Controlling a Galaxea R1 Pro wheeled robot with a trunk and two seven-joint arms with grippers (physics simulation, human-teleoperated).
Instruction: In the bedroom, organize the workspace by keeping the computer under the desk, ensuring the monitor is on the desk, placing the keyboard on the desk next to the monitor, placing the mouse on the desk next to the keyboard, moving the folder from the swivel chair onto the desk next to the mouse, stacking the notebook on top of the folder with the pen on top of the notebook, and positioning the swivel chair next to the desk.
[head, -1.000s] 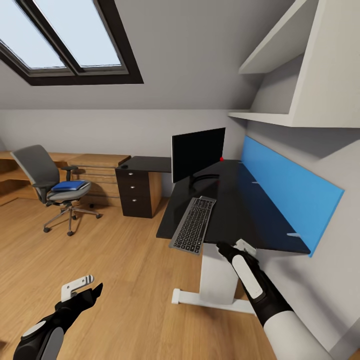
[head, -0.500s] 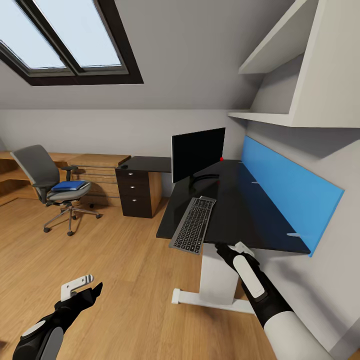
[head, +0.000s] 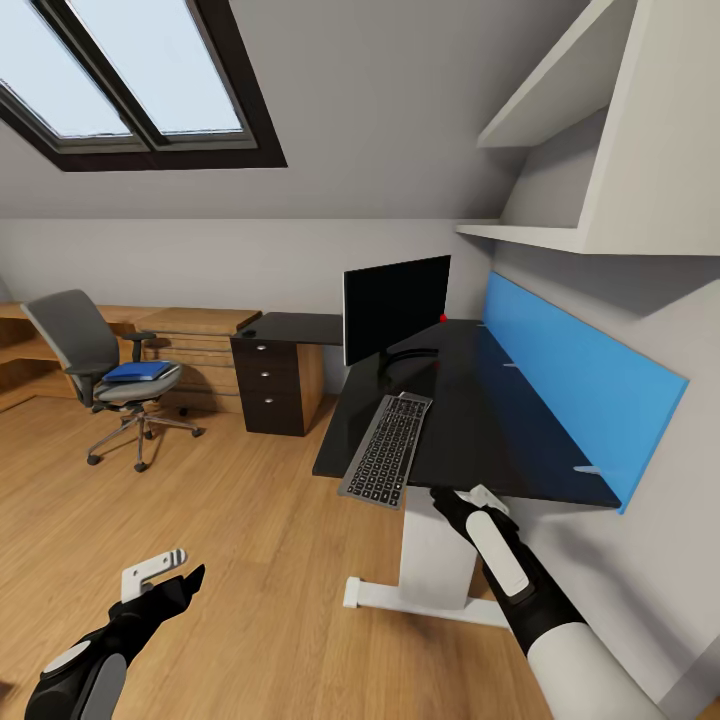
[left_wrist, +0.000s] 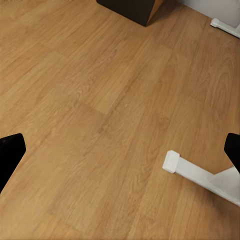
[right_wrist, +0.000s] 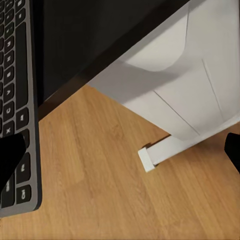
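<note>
Silver keyboard (head: 387, 450) is overhanging the desk (head: 480, 420) front edge below the monitor (head: 396, 307), so the right tool (head: 463, 497), fingers apart, is hovering just beside its overhanging end, seemingly to push it inward, while the folder (head: 138, 371) is waiting on the chair (head: 100, 365).

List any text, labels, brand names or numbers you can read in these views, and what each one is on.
No text reads clearly anywhere but on the keyboard.
Keyboard: the keys carry pale marks, too small and blurred to read in the head view, but some read in the right wrist view, such as Ctrl, X and C.
Monitor: screen black, no logo or writing visible.
Blue folder on the chair: no label visible.
Desk, drawer unit, blue wall panel: plain, no signs.
</note>
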